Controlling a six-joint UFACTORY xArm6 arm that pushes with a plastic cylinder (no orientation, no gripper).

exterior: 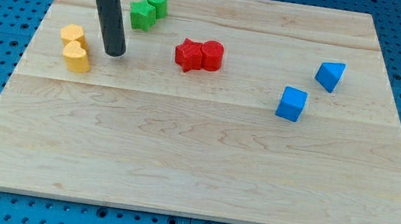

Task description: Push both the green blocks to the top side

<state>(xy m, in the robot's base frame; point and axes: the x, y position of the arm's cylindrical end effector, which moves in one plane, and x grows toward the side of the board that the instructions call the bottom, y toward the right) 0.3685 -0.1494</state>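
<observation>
Two green blocks sit touching near the view's top, left of centre: a green star (142, 15) and a green cylinder (157, 2) just above and right of it. My tip (115, 53) rests on the wooden board (194, 158), below and left of the green star and apart from it. The rod rises from the tip toward the view's top left.
Two yellow blocks (75, 47) lie touching at the left, just left of my tip. A red star (189, 55) and a red cylinder (212, 55) touch near the centre top. A blue cube (292, 104) and a blue triangular block (331, 75) lie at the right.
</observation>
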